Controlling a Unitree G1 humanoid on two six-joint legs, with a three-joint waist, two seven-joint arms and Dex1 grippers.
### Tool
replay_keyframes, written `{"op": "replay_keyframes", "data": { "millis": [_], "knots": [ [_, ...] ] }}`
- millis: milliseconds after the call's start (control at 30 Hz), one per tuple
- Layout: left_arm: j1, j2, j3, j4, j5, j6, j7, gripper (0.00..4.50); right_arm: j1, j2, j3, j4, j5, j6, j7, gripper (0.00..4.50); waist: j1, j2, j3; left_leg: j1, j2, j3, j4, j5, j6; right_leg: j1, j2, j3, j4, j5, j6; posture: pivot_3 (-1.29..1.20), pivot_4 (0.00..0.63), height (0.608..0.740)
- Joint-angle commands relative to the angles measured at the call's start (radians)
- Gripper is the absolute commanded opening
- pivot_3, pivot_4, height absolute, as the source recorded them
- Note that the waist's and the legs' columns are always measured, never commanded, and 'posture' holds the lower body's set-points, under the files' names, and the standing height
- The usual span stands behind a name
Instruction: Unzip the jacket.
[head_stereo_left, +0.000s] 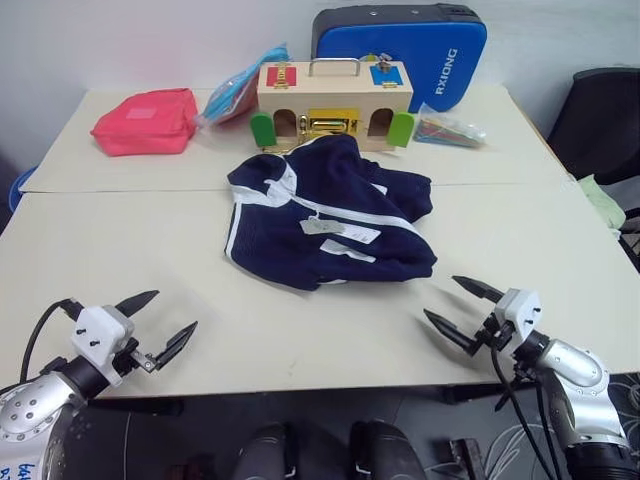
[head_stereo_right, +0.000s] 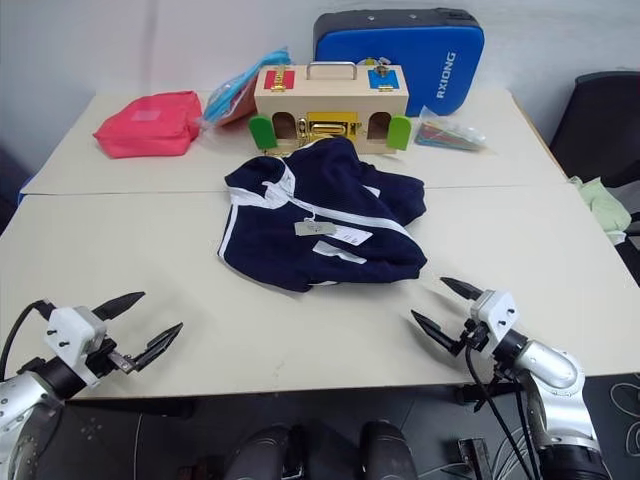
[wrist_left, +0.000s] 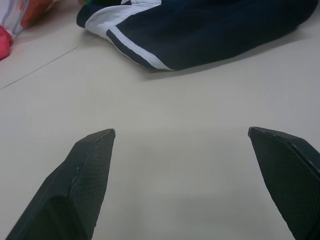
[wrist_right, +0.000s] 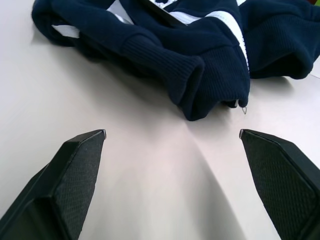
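Step in hand: I judge this the start; the jacket (head_stereo_left: 325, 212) lies untouched, and I have yet to reach for it.
My left gripper (head_stereo_left: 160, 322): released, fingers spread wide, holding nothing, over the table's near edge towards its left corner.
My right gripper (head_stereo_left: 463, 306): released too, fingers apart and bare, over the near edge on the right side.
Table (head_stereo_left: 120, 240): pale and matt, two tops pushed together with a seam running across behind the jacket's left part.
Jacket's place: crumpled in a heap around the middle of the table, well apart from the left gripper but close to the right one's fingertips, white zipper line (head_stereo_left: 350, 213) running slantwise across its top, paper tags (head_stereo_left: 340, 230) lying on it.
Next move, as I judge it: carry both grippers forward to the heap, one to pin the cloth near the zipper's top, the other to find the pull; I cannot make out the pull from here.
Far side: a wooden box (head_stereo_left: 333, 102) with latches just behind the jacket, a pink pouch (head_stereo_left: 146, 121) near the far left corner, a blue case (head_stereo_left: 400, 48) propped at the far edge.
Room: a plain light wall behind, a dark chair (head_stereo_left: 600, 110) off the right edge.
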Motion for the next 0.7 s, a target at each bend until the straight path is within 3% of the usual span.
{"op": "replay_keyframes", "data": {
  "millis": [33, 233, 700],
  "knots": [
    [0.013, 0.009, 0.03, -0.038, -0.026, -0.001, -0.006, 4.45, 0.028, -0.026, -0.026, -0.05, 0.021, -0.012, 0.018, 4.5, 0.0, 0.0, 0.0, 0.0, 0.0, 0.0, 0.0, 0.0, 0.0, 0.0, 0.0, 0.0, 0.0, 0.0, 0.0, 0.0, 0.15, 0.74],
    [0.05, 0.057, 0.047, -0.077, -0.192, 0.136, -0.116, 4.45, 0.08, -0.051, -0.04, -0.102, 0.038, -0.007, 0.035, 4.5, 0.006, 0.0, 0.0, 0.0, 0.0, 0.0, 0.001, 0.0, 0.0, 0.0, -0.001, 0.0, 0.0, 0.0, 0.0, 0.0, 0.15, 0.74],
    [0.025, 0.119, 0.051, -0.065, -0.192, 0.123, -0.218, 4.45, 0.152, -0.069, -0.037, -0.239, 0.069, 0.016, 0.056, 4.5, 0.007, 0.0, 0.0, 0.0, 0.0, 0.0, 0.0, 0.0, 0.0, 0.0, -0.001, 0.0, 0.0, 0.0, 0.0, 0.0, 0.15, 0.74]
  ]
}}
